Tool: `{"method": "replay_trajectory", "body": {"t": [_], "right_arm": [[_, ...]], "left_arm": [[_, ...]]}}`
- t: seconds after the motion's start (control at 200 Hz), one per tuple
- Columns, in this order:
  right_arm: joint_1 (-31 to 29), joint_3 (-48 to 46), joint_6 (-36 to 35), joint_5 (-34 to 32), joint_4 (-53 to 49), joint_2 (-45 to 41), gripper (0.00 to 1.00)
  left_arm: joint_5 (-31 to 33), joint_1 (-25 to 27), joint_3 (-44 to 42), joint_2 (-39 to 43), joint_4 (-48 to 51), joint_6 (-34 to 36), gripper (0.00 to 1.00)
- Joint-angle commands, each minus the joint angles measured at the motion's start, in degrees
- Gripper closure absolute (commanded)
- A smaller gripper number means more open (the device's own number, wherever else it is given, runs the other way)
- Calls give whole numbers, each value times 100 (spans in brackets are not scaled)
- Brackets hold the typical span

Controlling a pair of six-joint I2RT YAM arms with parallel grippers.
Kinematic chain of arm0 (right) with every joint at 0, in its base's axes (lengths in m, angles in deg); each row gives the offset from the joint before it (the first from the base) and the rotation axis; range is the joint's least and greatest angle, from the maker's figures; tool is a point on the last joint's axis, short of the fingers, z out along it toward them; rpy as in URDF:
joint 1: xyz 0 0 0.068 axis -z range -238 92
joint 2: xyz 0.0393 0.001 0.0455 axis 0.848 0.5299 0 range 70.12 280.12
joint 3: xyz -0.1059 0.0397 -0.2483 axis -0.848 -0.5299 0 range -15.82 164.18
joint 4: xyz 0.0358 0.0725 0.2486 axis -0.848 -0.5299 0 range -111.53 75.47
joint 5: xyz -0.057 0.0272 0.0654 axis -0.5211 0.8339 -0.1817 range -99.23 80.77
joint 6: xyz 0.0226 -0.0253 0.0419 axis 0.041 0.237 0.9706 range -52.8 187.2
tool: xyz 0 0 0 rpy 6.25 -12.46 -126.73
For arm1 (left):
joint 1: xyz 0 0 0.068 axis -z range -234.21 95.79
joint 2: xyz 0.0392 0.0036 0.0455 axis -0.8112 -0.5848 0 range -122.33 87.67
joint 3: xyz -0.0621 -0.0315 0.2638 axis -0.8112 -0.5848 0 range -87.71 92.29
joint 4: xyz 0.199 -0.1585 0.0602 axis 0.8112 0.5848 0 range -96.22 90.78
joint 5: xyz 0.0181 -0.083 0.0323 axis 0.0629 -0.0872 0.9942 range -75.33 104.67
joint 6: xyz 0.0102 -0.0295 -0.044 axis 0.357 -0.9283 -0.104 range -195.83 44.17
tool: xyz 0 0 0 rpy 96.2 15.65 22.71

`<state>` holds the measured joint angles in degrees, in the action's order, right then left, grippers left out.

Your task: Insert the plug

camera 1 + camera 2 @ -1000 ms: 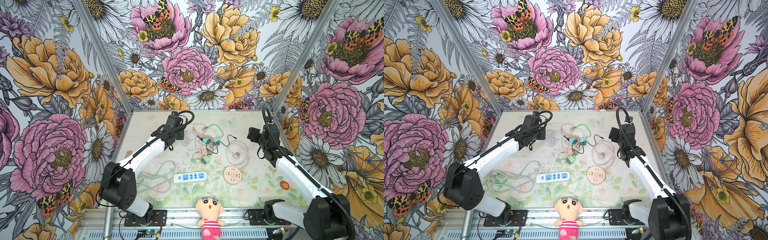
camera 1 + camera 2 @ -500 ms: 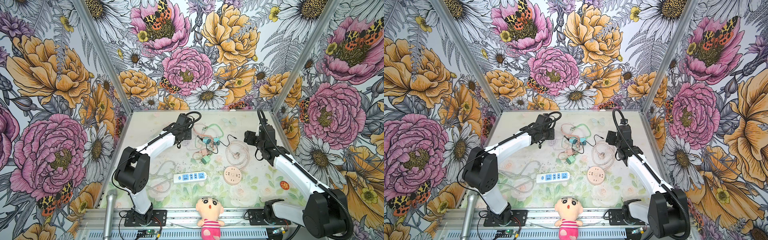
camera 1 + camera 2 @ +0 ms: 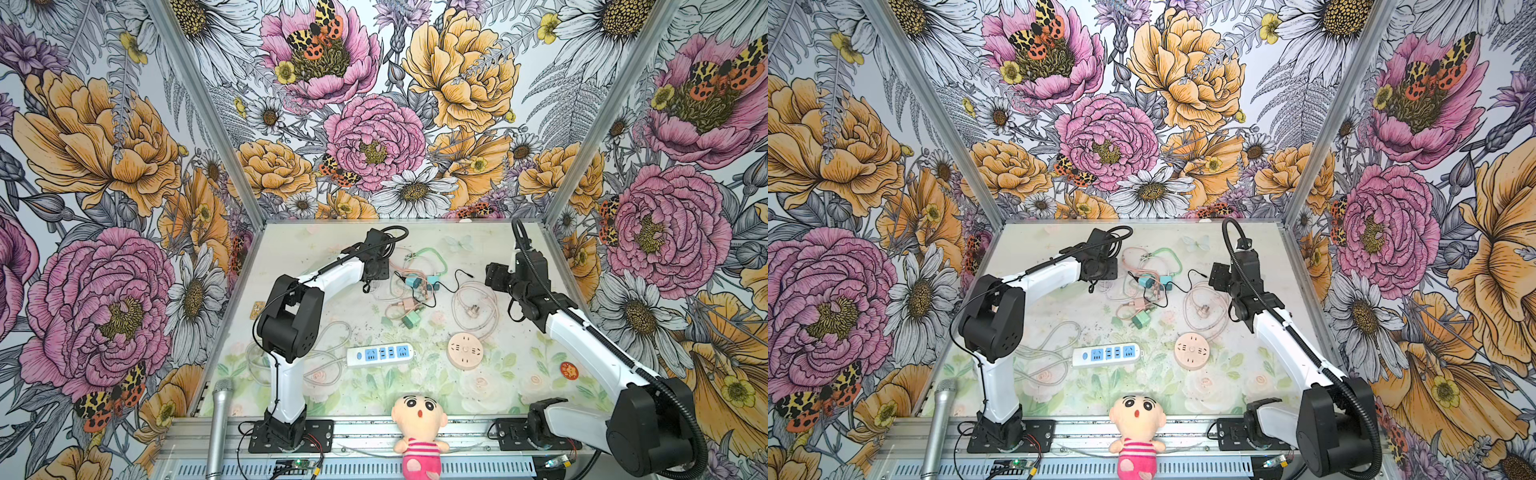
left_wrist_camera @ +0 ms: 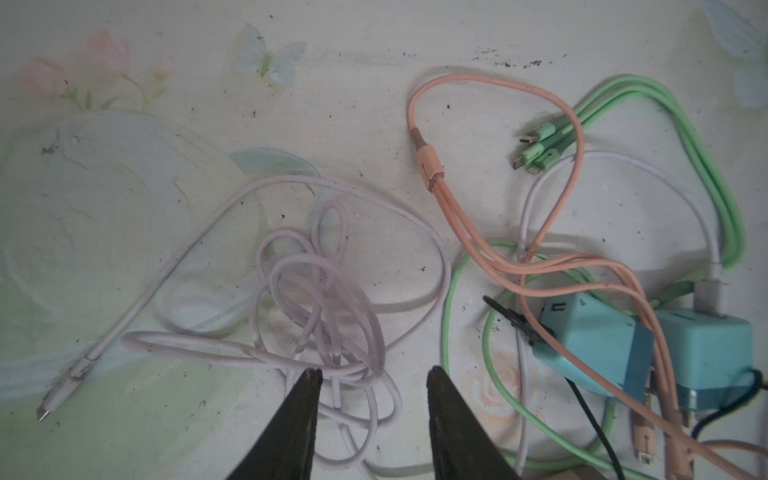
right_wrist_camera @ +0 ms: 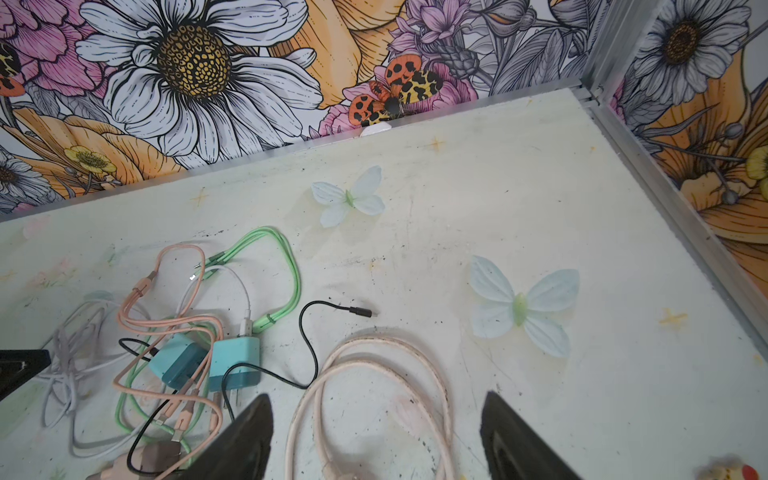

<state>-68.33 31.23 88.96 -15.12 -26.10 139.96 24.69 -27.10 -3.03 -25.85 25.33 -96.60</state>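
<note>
Both are empty: the left gripper point(image 4: 372, 376) is half-spread over the lilac cable point(image 4: 365, 328), the right gripper point(image 5: 377, 397) wide above the pink cord point(image 5: 365, 341). In a top view the plug point(image 3: 473, 310) lies centre-right inside that loop. A careless grab could snag the tangled cables and drag them along.

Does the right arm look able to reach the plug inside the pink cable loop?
Probably yes: the right gripper, fingers open, hangs near the plug; only the pink cable loops around it, nothing covers it.
</note>
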Motion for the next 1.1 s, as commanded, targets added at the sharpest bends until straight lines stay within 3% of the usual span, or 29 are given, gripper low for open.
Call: {"method": "replay_trajectory", "body": {"t": [0.0,0.545,1.091], "right_arm": [[-59,130,83,18,-26,55,21],[-178,244,122,-22,-20,347,22],[-294,386,136,-54,-16,537,22]], "left_arm": [[42,-88,145,-115,97,-120,56],[97,-576,-119,-251,187,-151,64],[526,-1463,-1060,822,320,-159,65]]}}
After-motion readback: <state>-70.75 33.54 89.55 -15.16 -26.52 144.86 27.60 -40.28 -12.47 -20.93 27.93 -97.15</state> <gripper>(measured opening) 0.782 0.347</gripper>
